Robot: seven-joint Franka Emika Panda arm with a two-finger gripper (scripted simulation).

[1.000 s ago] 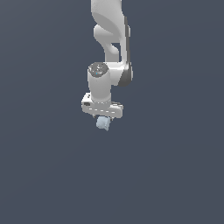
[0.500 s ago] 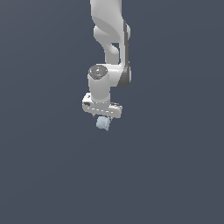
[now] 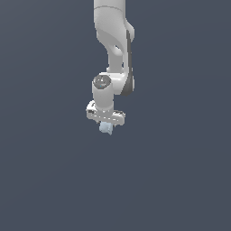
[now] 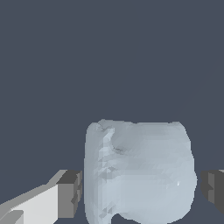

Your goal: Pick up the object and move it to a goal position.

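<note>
Block (image 3: 106,128) sits right under the gripper (image 3: 106,127), between the fingers, still resting on the grey surface.

So in the wrist view the block (image 4: 139,171) fills the middle of the gap, with one finger (image 4: 70,194) close on one side and the other finger's pad (image 4: 213,189) a bit further off on the other side. Honestly can't tell if the pads are really pressing on it, there's a sliver of background showing on both sides, so I won't call it a firm grip. It's chunky, no obvious long axis, maybe a touch wider across the gap. In the exterior view it pokes out just below the arm (image 3: 113,49), pretty much straight down from the wrist. No goal marker shows anywhere, so which way it has to travel is anyone's guess.
</note>
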